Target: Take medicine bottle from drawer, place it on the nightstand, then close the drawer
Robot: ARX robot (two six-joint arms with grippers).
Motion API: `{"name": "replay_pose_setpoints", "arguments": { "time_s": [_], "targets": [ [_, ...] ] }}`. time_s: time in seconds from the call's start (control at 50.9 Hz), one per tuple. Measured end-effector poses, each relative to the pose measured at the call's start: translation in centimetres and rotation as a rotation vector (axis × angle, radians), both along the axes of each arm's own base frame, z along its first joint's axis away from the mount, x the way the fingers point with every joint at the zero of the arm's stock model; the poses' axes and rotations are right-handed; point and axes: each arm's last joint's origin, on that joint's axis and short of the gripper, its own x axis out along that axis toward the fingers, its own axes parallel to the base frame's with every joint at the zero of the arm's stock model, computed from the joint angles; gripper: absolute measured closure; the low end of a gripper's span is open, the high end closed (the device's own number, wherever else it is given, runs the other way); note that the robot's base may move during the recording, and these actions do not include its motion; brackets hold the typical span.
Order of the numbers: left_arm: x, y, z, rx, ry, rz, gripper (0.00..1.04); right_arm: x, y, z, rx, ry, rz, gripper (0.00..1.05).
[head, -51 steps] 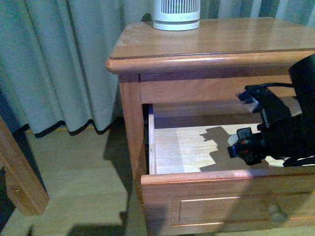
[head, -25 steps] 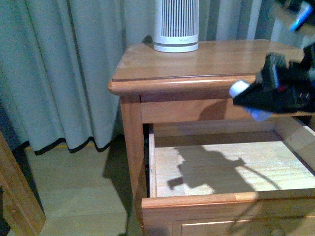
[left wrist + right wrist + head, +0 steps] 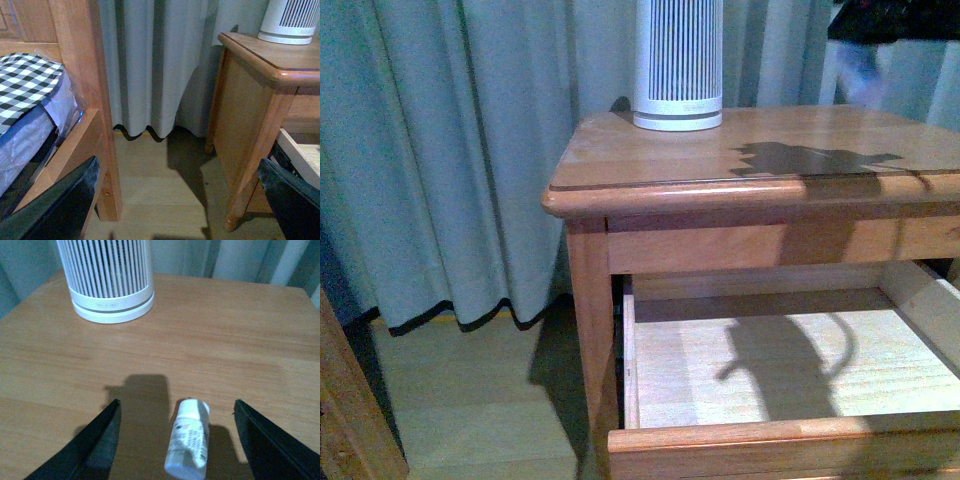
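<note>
The bottle (image 3: 189, 442) is out of the drawer (image 3: 770, 437) and over the nightstand (image 3: 660, 150); the right wrist view shows it upright between the fingers of the right hand (image 3: 176, 402), which are spread wide and touch it on neither side, so that hand is released and grasps nothing; a shadow sits close against the bottle, which suggests it is on the surface or just above it, though which cannot be told. Taking it out looks done, and placing it looks done or nearly so; what is left is to shut the drawer, which stands pulled well out with its pale floor bare. The front view adds what the wrist view lacks: the open drawer, and the right hand high in the upper corner, well above the surface, with a pale blur under it too smeared to name; no clear bottle shows there. Only the right wrist view shows the bottle well apart from the ribbed cylinder (image 3: 107, 280); only the left wrist view shows the left hand (image 3: 177, 162), fingers wide and empty, low beside the nightstand, near a bed (image 3: 25, 85) and the curtain (image 3: 150, 65).
</note>
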Motion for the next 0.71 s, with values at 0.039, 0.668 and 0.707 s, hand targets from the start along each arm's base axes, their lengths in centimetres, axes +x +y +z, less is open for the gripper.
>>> {"name": "replay_pose_setpoints", "arguments": {
  "time_s": [0.039,0.668,0.707],
  "targets": [
    [0.0,0.0,0.0,0.000,0.000,0.000,0.07,-0.1,0.1,-0.2,0.001,-0.013,0.002,0.25],
    [0.0,0.0,0.0,0.000,0.000,0.000,0.07,-27.0,-2.0,-10.7,0.057,0.078,-0.033,0.59],
    [0.0,0.0,0.0,0.000,0.000,0.000,0.07,-27.2,-2.2,-12.0,0.054,0.097,-0.047,0.63]
  ]
}}
